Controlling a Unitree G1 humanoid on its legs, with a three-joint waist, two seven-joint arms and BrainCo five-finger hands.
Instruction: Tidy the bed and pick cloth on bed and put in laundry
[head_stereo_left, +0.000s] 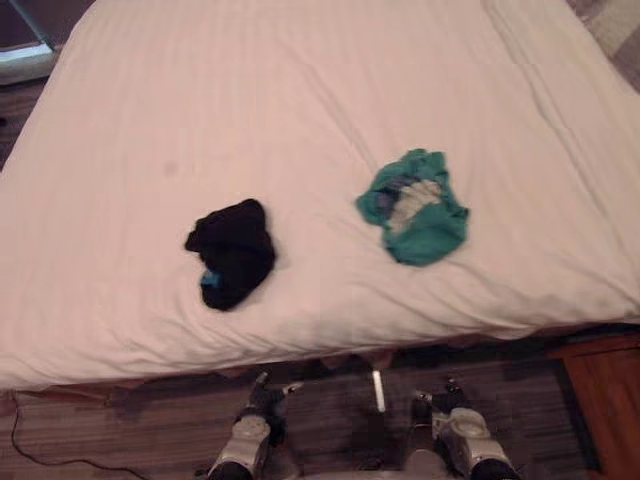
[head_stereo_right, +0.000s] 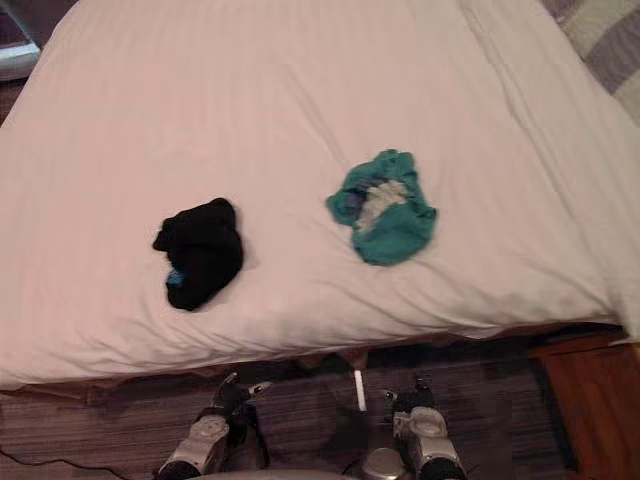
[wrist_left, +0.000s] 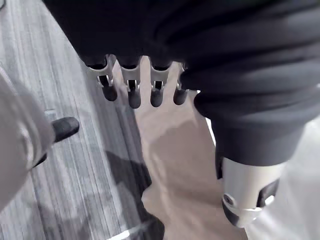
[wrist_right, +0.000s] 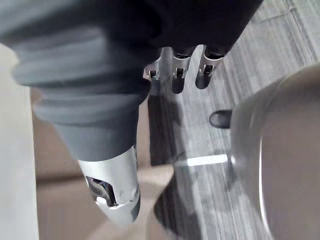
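Two cloths lie on the white bed (head_stereo_left: 300, 100). A crumpled black cloth (head_stereo_left: 233, 251) with a small blue patch sits left of centre, near the front edge. A teal cloth (head_stereo_left: 414, 206) with a pale grey patch lies bunched to its right. My left hand (head_stereo_left: 263, 400) and right hand (head_stereo_left: 449, 401) hang low over the floor in front of the bed's edge, well short of both cloths. In the left wrist view the left hand's fingers (wrist_left: 131, 91) are relaxed and hold nothing. The right hand's fingers (wrist_right: 178, 71) are likewise relaxed and hold nothing.
Grey plank floor (head_stereo_left: 330, 420) runs along the bed's front edge, with a small white strip (head_stereo_left: 378, 390) lying on it. A brown wooden surface (head_stereo_left: 605, 400) is at the lower right. A patterned rug (head_stereo_left: 612, 25) shows past the bed's far right corner.
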